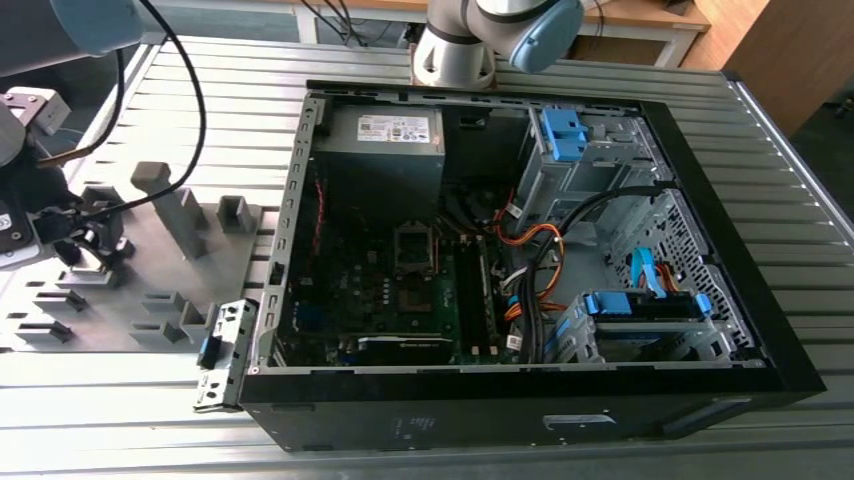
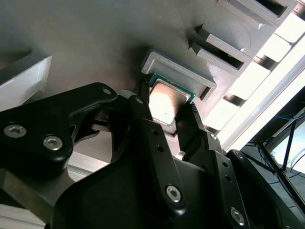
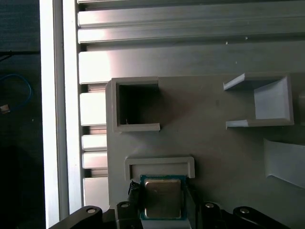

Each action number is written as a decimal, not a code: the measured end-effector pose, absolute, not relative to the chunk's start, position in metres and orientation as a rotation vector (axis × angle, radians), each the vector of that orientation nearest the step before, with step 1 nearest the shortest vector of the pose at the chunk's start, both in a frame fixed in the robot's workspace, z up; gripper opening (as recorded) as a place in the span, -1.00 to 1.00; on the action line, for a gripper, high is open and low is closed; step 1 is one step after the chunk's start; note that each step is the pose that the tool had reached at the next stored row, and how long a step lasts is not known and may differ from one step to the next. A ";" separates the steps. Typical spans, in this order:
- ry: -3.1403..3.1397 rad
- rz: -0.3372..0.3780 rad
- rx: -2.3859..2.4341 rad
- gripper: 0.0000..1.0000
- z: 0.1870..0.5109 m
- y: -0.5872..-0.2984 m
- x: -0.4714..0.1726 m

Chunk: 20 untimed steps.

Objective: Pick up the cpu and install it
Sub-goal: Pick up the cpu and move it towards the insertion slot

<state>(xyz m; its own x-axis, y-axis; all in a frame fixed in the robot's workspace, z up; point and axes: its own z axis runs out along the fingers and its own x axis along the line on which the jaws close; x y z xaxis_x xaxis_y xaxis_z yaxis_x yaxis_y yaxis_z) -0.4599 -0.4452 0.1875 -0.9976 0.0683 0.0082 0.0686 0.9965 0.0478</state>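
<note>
One square silvery cpu (image 3: 163,198) in tool (image 2: 166,104).

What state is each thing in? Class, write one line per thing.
cpu: metal top up, level, by its tray bracket, gripped on two sides.
gripper: shut on the cpu.
computer case: lying on its side, side panel off, insides exposed.
</note>
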 end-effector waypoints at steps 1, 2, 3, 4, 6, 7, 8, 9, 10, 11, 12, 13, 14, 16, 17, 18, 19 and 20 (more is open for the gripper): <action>-3.133 -0.076 -0.107 -0.06 0.188 -0.445 -0.460; -3.133 -0.076 -0.107 -0.06 0.188 -0.445 -0.460; -3.133 -0.076 -0.105 -0.06 0.188 -0.445 -0.460; -3.133 -0.076 -0.101 -0.06 0.188 -0.445 -0.460; -3.133 -0.075 -0.090 -0.06 0.188 -0.445 -0.460; -3.133 -0.075 -0.089 -0.06 0.188 -0.445 -0.460; -3.133 -0.075 -0.089 -0.06 0.188 -0.445 -0.460; -3.133 -0.075 -0.089 -0.06 0.188 -0.445 -0.460; -3.132 -0.075 -0.089 -0.06 0.189 -0.445 -0.460; -3.132 -0.075 -0.089 -0.06 0.189 -0.445 -0.460; -3.132 -0.075 -0.089 -0.06 0.190 -0.445 -0.460; -3.133 -0.075 -0.089 -0.06 0.192 -0.445 -0.460; -3.133 -0.075 -0.089 -0.06 0.193 -0.445 -0.460; -3.133 -0.076 -0.089 -0.06 0.196 -0.445 -0.460; -3.133 -0.076 -0.089 -0.06 0.199 -0.445 -0.460; -3.133 -0.076 -0.089 -0.06 0.201 -0.445 -0.460; -3.133 -0.076 -0.089 -0.06 0.204 -0.445 -0.460; -3.133 -0.076 -0.089 -0.06 0.208 -0.445 -0.460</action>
